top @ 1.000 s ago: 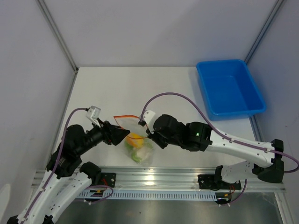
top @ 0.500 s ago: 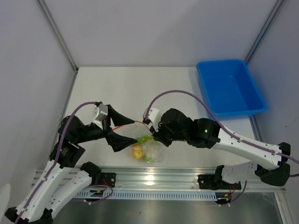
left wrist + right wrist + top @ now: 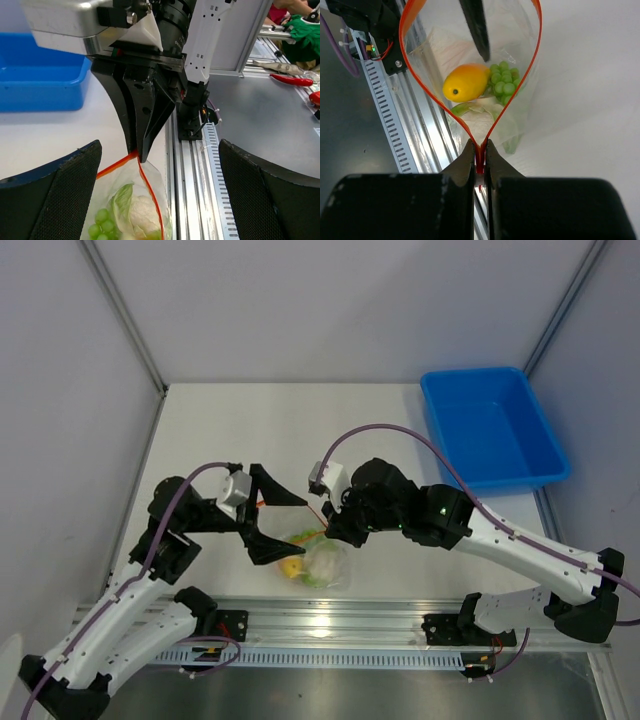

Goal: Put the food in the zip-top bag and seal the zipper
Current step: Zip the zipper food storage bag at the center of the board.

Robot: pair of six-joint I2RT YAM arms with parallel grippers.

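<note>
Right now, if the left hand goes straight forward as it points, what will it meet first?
Probably the right hand, shut on the zipper straight ahead; the zip-top bag sits lower, between the open left hand's fingers. Depth is uncertain.

Orange-red zipper [image 3: 402, 32], clear bag [image 3: 512, 125], blue tray [image 3: 492, 430]

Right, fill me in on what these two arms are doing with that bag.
The right gripper is pinched shut on one end of the orange zipper strip, holding the clear bag by its mouth. All three toy foods are inside: an orange fruit, a green cluster and a cauliflower. The mouth gapes in an open loop, so the bag is not sealed yet. The left gripper is wide open facing the mouth and holds nothing.
</note>
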